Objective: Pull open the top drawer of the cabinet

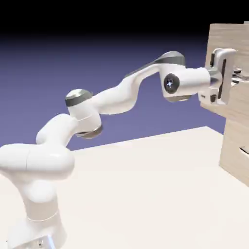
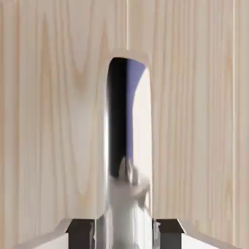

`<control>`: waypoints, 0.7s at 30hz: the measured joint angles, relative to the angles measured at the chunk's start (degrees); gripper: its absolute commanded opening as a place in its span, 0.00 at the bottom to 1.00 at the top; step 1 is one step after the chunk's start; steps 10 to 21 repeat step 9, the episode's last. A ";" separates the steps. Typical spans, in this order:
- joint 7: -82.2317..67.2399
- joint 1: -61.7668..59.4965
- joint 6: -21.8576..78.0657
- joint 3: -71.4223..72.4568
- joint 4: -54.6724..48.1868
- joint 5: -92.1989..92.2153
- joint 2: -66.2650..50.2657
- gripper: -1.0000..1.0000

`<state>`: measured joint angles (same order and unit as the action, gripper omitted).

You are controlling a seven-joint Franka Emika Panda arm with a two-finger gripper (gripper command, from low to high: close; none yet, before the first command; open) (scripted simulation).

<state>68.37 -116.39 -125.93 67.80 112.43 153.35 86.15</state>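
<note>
Though no writing shows, pincer (image 2: 124, 233) sits clamped on shiny handle (image 2: 127, 146) of top drawer (image 2: 53, 121), cabinet (image 1: 237, 141) front.

Exterior light: you get even, bright rendering; the table (image 1: 146, 194) is pale and washed.
Backdrop: fades to black along your top edge.
Shadows: faint on the arm's undersides.
Hand view glare: the metal handle (image 2: 127, 146) gives you mirror reflections.
Focus: slightly soft, wood grain readable.

The table (image 1: 146, 185) is pale and flat; two things stand on it — the robot's base (image 1: 41, 214) and the cabinet (image 1: 233, 146).
</note>
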 measured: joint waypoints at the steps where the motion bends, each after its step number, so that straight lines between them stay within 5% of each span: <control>1: -0.32 1.27 0.83 -0.39 2.08 -0.27 0.13 0.00; 6: -1.76 7.69 4.91 -2.78 12.46 -2.06 0.96 0.00; 7: -1.78 7.76 4.96 -2.81 12.58 -2.09 0.98 1.00; 21: -1.68 7.77 4.98 -2.80 12.57 -2.29 0.98 1.00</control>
